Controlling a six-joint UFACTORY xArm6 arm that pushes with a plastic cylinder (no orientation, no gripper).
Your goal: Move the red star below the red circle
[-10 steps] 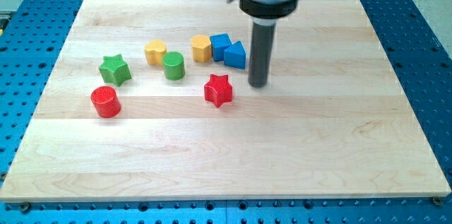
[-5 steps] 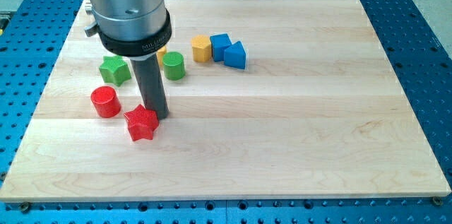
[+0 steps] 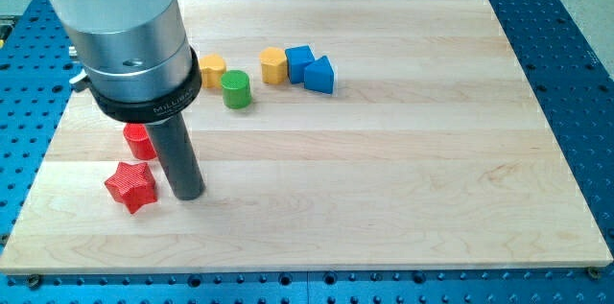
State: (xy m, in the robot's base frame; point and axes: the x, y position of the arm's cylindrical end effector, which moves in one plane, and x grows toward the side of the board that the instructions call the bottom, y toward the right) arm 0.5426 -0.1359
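red star [image 3: 130,185] | red circle [image 3: 139,141] | green cylinder [image 3: 235,88] | blue cube [image 3: 299,59] | pale wood board [image 3: 432,151]

On the table [image 3: 403,179], my tip [image 3: 189,194] stood just right of the red star [image 3: 130,186], which lay below the red circle [image 3: 138,141] near the view's left edge. Toward the view's top ran a row: yellow block [image 3: 212,69], green cylinder [image 3: 235,89], second yellow block [image 3: 274,64], blue cube [image 3: 299,60], blue triangle [image 3: 320,76], the last three touching.
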